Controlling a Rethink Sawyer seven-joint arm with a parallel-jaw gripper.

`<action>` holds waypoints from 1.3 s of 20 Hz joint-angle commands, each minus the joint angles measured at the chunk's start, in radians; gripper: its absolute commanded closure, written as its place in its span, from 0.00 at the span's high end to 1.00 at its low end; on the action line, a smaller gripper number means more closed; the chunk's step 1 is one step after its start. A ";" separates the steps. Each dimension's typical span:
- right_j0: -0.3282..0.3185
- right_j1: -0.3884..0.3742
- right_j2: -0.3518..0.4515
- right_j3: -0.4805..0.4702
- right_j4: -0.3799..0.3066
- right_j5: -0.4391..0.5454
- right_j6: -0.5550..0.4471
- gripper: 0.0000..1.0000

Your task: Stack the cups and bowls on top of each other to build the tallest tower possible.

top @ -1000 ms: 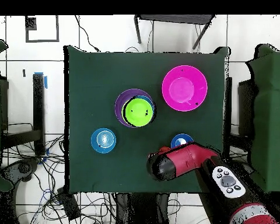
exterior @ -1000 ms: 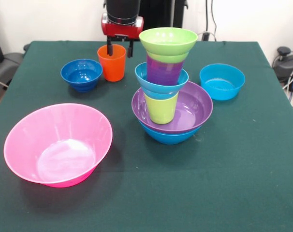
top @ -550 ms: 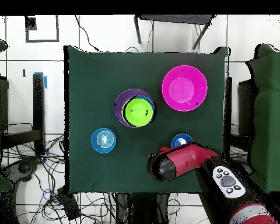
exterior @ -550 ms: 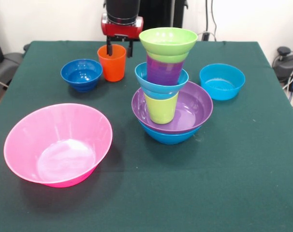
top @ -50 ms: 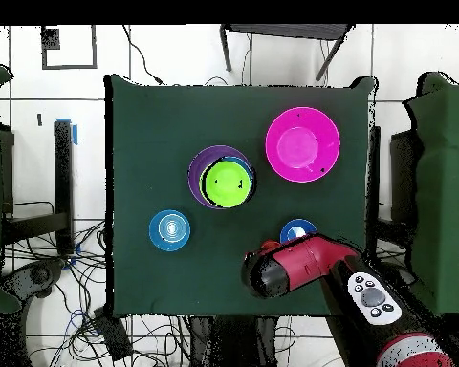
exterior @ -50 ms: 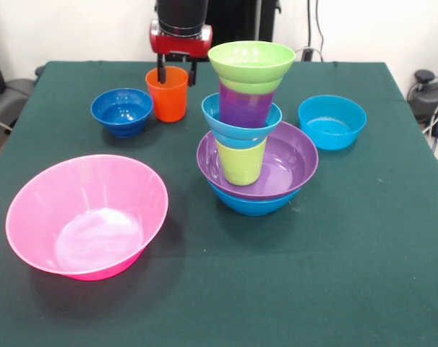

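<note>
Cups and bowls sit spread over the green surface [exterior @ -50 ms: 363, 238], and I place everything by the tower [exterior @ -50 ms: 251, 130] near its middle. That tower has a blue bowl [exterior @ -50 ms: 249, 203] at the bottom, a purple bowl [exterior @ -50 ms: 288, 163] nested in it, then a lime green cup [exterior @ -50 ms: 241, 162], a turquoise bowl [exterior @ -50 ms: 237, 132], a purple cup [exterior @ -50 ms: 245, 105] and a lime green bowl [exterior @ -50 ms: 251, 61] on top.

In the front view, my hand [exterior @ -50 ms: 177, 74] hangs at the orange cup [exterior @ -50 ms: 167, 94], which stands upright up and to the left of the tower. One finger [exterior @ -50 ms: 161, 74] reaches down into the cup's mouth, the other just off its right edge. The fingers are spread apart, but I cannot tell whether either touches the cup.

Left of the orange cup is a small dark blue bowl [exterior @ -50 ms: 122, 111]. A second turquoise bowl [exterior @ -50 ms: 332, 121] rests alone to the right of the tower. The big pink bowl [exterior @ -50 ms: 87, 215] lies well to the tower's lower left.

From overhead my arm [top @ -50 ms: 305, 266] covers the orange cup.
</note>
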 commanded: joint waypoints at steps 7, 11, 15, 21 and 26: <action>0.025 0.065 0.044 -0.049 -0.093 -0.076 -0.094 1.00; 0.038 0.071 0.035 -0.051 -0.104 -0.092 -0.069 1.00; 0.058 0.076 0.016 -0.057 -0.117 -0.108 -0.044 1.00; 0.074 0.074 -0.004 -0.055 -0.126 -0.131 -0.030 1.00; 0.040 0.075 0.019 -0.046 -0.108 -0.141 -0.060 0.00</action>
